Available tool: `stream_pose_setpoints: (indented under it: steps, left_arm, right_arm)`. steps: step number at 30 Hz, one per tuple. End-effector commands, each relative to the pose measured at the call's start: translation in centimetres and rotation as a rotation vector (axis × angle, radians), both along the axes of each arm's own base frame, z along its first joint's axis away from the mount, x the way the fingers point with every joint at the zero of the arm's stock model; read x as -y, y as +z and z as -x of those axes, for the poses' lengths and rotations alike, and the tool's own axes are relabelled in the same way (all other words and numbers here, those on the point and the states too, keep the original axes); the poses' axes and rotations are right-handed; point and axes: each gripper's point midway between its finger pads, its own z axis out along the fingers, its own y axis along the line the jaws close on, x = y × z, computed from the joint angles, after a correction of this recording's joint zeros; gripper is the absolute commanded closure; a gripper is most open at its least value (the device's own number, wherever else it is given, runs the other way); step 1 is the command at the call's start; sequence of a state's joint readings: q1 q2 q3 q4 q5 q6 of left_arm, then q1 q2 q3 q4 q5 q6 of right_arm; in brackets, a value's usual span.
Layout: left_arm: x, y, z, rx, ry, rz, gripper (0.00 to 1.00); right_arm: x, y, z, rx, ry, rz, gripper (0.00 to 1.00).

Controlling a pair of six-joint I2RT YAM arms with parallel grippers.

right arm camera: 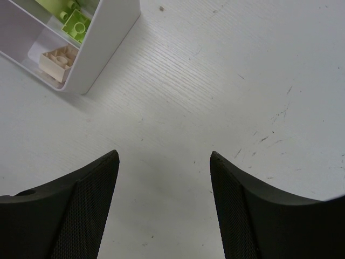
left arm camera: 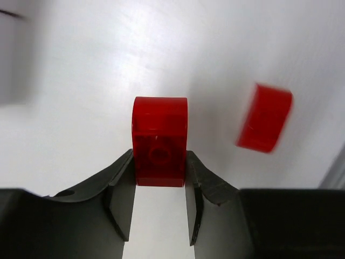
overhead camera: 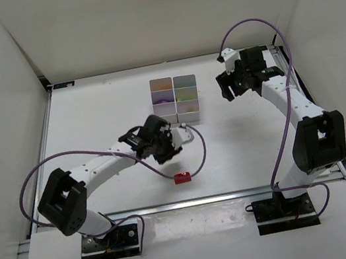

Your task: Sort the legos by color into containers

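Note:
A red lego sits between the fingertips of my left gripper, and both pads press its sides. In the top view this gripper is just in front of the containers and hides the held brick. A second red lego lies loose on the table to the right, also seen as the red lego near the front edge. My right gripper is open over bare table, to the right of the containers. A lime lego and a tan lego lie in two separate compartments.
White walls close in the table on the left, back and right. A purple cable from the left arm loops across the table beside the loose red brick. A metal rail runs along the front edge.

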State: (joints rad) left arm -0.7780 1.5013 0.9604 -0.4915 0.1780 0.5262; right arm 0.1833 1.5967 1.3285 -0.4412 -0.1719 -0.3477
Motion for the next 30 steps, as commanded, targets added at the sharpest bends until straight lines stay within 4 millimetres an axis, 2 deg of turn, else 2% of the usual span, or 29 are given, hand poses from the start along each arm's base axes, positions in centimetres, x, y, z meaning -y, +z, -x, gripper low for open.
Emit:
stream_pose_setpoints:
  steps: [1,4,6,8,13,19,20,23,30]
  left_arm:
    - [1.0,8.7,-5.7,0.176,0.103,0.147,0.72]
    - [0.5,10.8,-10.3,0.266,0.18,0.117,0.72]
    - [0.2,11.1,-12.9,0.332,0.206,0.079,0.73]
    - [-0.3,11.2,-14.5,0.37,0.231,0.062,0.74]
    - [0.1,9.5,-16.3,0.378,0.222,0.051,0.74]
    - [-0.5,7.1,-18.8,0.339,0.269,0.022,0.7]
    - [-0.4,7.6,-19.3,0.349,0.273,0.031,0.7]
    - [0.0,7.1,-20.1,0.349,0.268,0.021,0.68]
    - [0.3,6.2,-20.8,0.353,0.249,0.002,0.68]
  right_arm:
    - [-0.5,1.4,-0.8,0.045,0.015,-0.033,0.28]
    - [-0.8,1.5,-1.0,0.047,0.017,-0.045,0.28]
    - [-1.0,1.4,-1.2,0.042,0.019,-0.048,0.28]
    - [-1.1,1.6,-1.4,0.046,0.021,-0.051,0.28]
    - [-1.2,2.0,-1.9,0.059,0.02,-0.055,0.28]
    - [-1.1,1.8,-1.9,0.059,0.017,-0.06,0.27]
    - [-1.1,1.8,-1.8,0.058,0.017,-0.062,0.27]
    - [-1.2,1.6,-1.7,0.053,0.021,-0.063,0.27]
    - [-1.2,1.4,-1.8,0.051,0.021,-0.055,0.27]
